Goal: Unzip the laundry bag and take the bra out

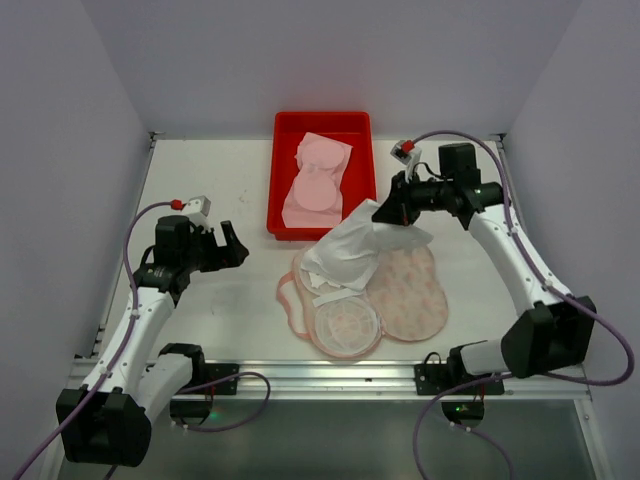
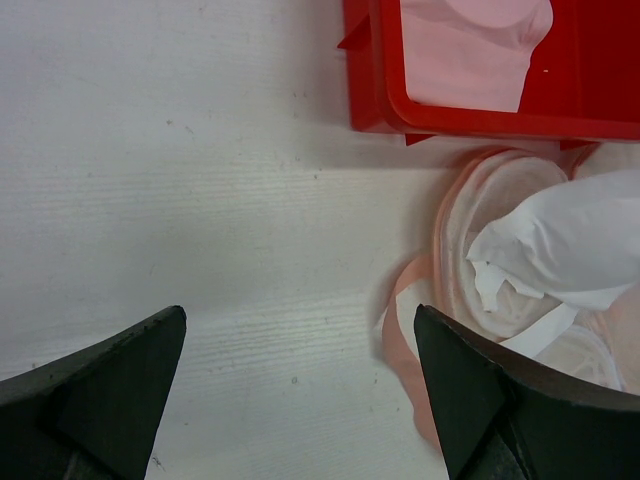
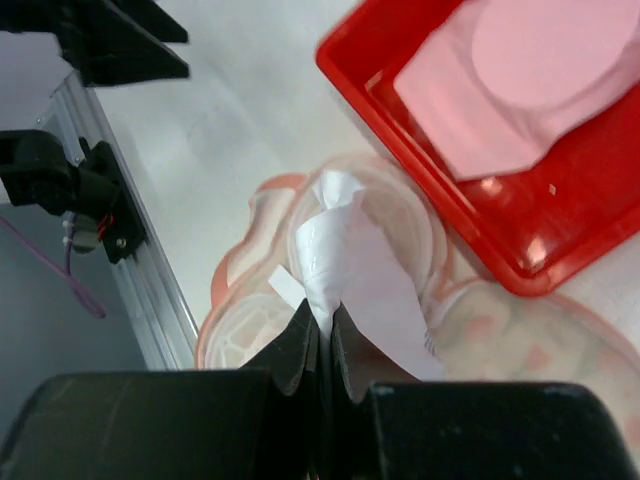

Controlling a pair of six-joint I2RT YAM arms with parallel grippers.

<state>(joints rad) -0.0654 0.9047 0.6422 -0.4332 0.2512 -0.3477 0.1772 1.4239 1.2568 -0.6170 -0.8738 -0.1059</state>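
Note:
The laundry bag (image 1: 412, 290) lies open on the table in front of the red tray, its printed half to the right and its pale inner half (image 1: 345, 325) to the left. My right gripper (image 1: 385, 213) is shut on a white piece of the bra (image 1: 345, 250) and holds it up over the open bag; the fabric's lower end still hangs into the bag. The right wrist view shows the jaws (image 3: 325, 320) pinched on the white fabric (image 3: 350, 270) above the bag (image 3: 250, 320). My left gripper (image 1: 235, 245) is open and empty, left of the bag (image 2: 455, 240).
A red plastic tray (image 1: 275, 180) stands behind the bag, holding pink padded garments (image 1: 318, 180). It also shows in the left wrist view (image 2: 480, 120) and the right wrist view (image 3: 400, 110). The metal rail runs along the table's near edge (image 1: 300, 372).

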